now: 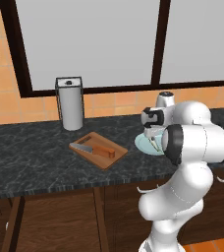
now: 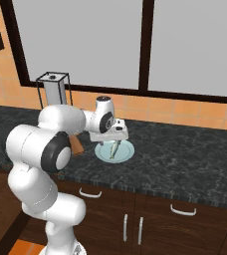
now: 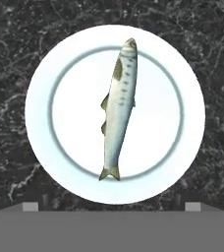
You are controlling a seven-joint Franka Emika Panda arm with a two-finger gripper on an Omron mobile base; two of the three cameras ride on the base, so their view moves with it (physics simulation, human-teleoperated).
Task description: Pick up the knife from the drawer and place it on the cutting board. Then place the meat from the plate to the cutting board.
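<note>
Over on the left, the knife [image 1: 95, 149] is already sitting on the cutting board [image 1: 107, 159], so you're on the meat step now. The gripper [image 2: 114, 145] hangs above the plate [image 2: 127, 154], jaws wide apart and empty. You'd need to drop straight down. The hand view shows you the meat [image 3: 118, 110] lying whole along the plate's middle, which the base views mostly hide behind the arm.
</note>
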